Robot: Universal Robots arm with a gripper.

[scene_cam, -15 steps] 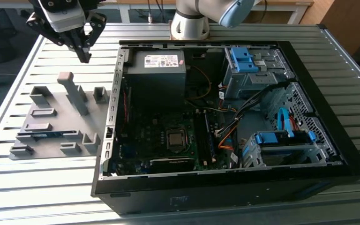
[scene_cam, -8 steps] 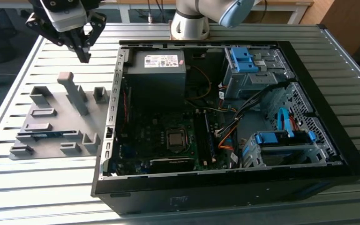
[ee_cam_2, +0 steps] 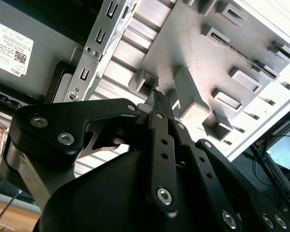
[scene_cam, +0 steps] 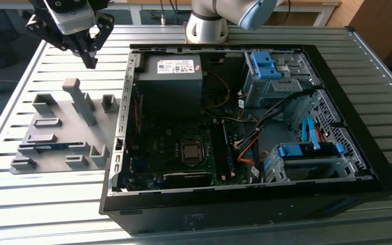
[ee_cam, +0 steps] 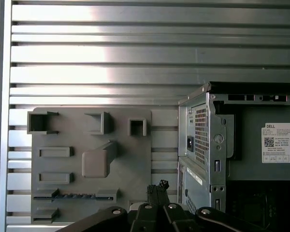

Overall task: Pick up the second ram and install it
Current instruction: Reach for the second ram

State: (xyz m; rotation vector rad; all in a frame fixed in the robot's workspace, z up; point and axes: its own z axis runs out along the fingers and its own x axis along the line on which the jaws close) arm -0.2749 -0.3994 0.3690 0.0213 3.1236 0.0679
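Hovering high near the far end of the grey fixture (scene_cam: 59,127) at the exterior view's left, the gripper (scene_cam: 91,61) has its fingers pressed together and carries nothing; the second ram (scene_cam: 46,147) stands on edge in a slot at the near end, well apart. In the second wrist view the gripper (ee_cam_2: 158,94) shows its tips meeting. In the first wrist view the second ram (ee_cam: 70,196) is a dark strip. I judge a good pick needs fingers spread, squared to the board's long edge and centred.
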